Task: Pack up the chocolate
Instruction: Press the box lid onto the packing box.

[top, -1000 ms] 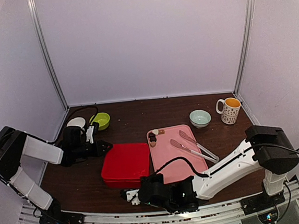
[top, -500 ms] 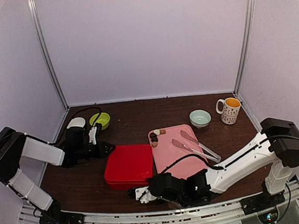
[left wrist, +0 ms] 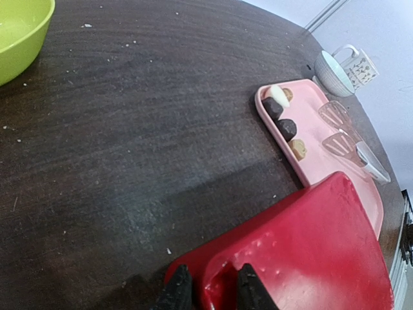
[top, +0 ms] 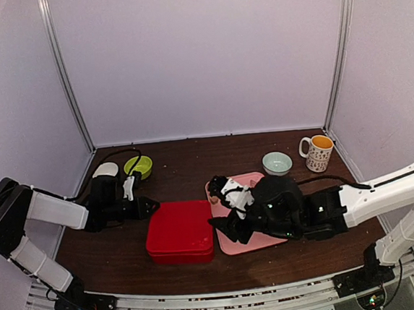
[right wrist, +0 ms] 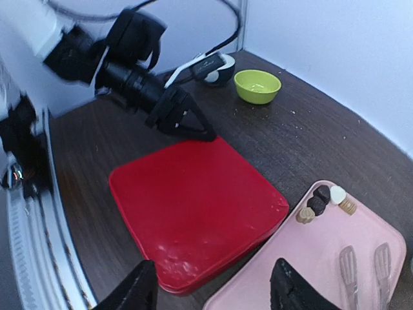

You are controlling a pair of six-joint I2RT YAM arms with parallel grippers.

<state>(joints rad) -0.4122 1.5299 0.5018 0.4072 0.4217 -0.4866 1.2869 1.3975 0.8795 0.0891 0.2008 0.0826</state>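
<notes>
A short row of chocolate pieces (right wrist: 321, 201) sits in the pink tray's (right wrist: 303, 258) far left corner beside the red box (right wrist: 193, 206), just ahead of the nearer right claw (right wrist: 213, 289), which hangs open and empty, while the left claw (left wrist: 210, 290) pinches the box's edge.

Table (top: 186, 160): dark brown wood grain, with pale specks scattered over the surface.

Reference item: red box (top: 179, 230), flat, near the front edge, left of centre.

- Pink tray (right wrist: 310, 258): right against the red box's right side, extending farther back.
- Green bowl (top: 138, 166): behind the red box and to its left, well apart.
- Small white round object (top: 105, 169): just left of the green bowl; kind unclear.
- Pale bowl (top: 277, 163): behind and right of the red box, past the tray.
- Mug (top: 318, 152): farther right, near the back corner.
</notes>
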